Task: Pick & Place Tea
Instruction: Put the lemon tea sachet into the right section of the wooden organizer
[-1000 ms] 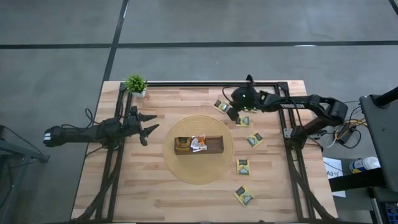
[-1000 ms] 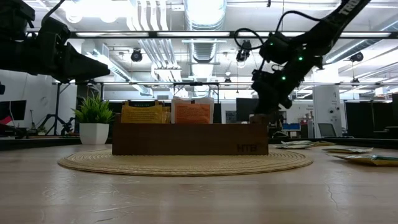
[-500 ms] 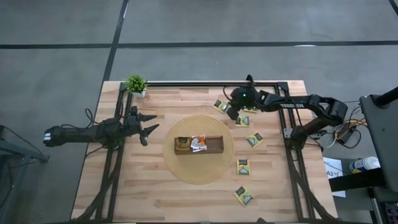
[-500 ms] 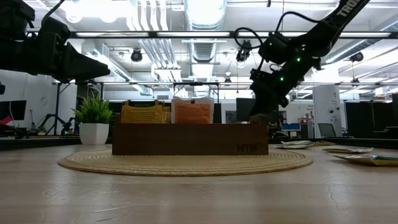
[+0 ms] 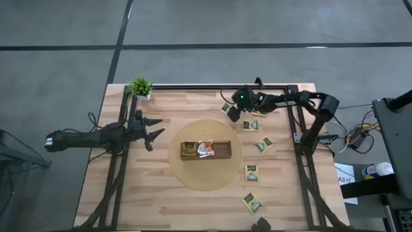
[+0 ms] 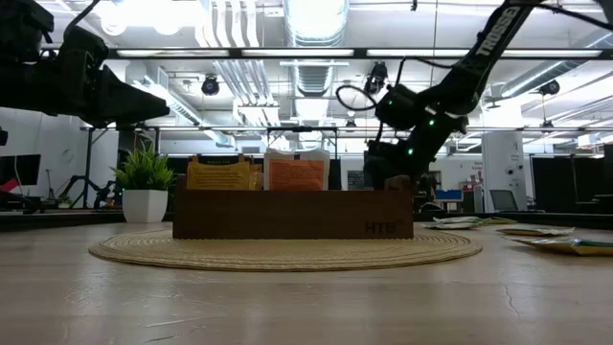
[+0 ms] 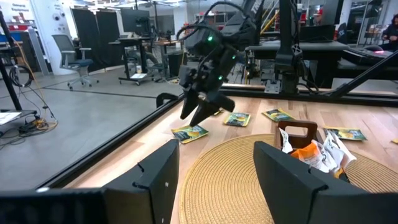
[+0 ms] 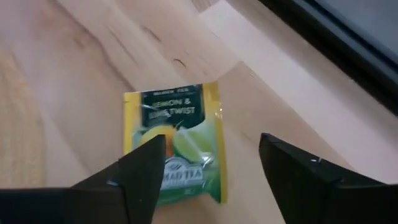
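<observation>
The left gripper [image 5: 151,131] hangs over the left part of the table [image 5: 154,206], well clear of the round woven mat [image 5: 187,177], its jaws apart and empty just as they were a second ago. It waits.

On the mat stands the brown wooden tray [image 5: 222,150], already holding a few tea sachets [image 5: 205,148] upright at its left end; in the low view a yellow one [image 6: 219,173] and an orange one [image 6: 296,172] rise above its wall.

The change is on the right. A second ago the right gripper [image 5: 233,115] sat closed, higher up; since then it has come down toward the table and opened its fingers partway. It carries nothing. Its wrist view shows the two dark fingers [image 8: 146,168] straddling a green-and-yellow lemon and lime sachet [image 8: 177,149] lying flat on the wood, not yet touched.

This reads as the start of a fresh pick: the gripper is lined up over its next sachet and would have to descend and close. Five more sachets [image 5: 262,144] lie scattered to the right of the mat, so much of the task remains.
</observation>
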### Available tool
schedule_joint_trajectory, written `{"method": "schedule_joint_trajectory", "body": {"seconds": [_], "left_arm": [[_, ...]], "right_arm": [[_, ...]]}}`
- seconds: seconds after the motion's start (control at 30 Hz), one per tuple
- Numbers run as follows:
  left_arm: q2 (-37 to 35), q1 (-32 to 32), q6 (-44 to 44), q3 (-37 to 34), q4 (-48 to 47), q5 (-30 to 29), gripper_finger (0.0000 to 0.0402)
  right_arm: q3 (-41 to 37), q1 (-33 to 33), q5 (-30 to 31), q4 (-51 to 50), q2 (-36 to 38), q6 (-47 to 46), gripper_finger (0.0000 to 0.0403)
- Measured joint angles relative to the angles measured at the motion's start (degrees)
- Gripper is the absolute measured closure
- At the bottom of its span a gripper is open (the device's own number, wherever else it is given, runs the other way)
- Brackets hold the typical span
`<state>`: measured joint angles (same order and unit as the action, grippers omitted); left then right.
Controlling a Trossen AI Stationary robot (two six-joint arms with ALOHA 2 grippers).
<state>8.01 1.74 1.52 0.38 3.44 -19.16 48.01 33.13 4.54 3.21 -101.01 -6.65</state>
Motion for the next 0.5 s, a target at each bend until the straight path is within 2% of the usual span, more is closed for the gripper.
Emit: {"method": "schedule_joint_trajectory", "body": {"seconds": [0.17,0.3,0.4,0.5], "left_arm": [[0.0,0.0,0.0,0.0,0.0,0.0,0.0199],[0.0,0.0,0.0,0.0,0.0,0.0,0.0199],[0.0,0.0,0.0,0.0,0.0,0.0,0.0199],[0.0,0.0,0.0,0.0,0.0,0.0,0.0199]], "right_arm": [[2.9,0.7,0.1,-2.2,-4.3,-0.7,0.0133],[5.7,0.7,0.4,-7.6,-5.3,-0.3,0.0142],[6.4,0.6,0.2,-9.4,-5.5,-0.5,0.0166],[6.4,0.6,0.1,-9.7,-5.4,-0.5,0.0208]]}}
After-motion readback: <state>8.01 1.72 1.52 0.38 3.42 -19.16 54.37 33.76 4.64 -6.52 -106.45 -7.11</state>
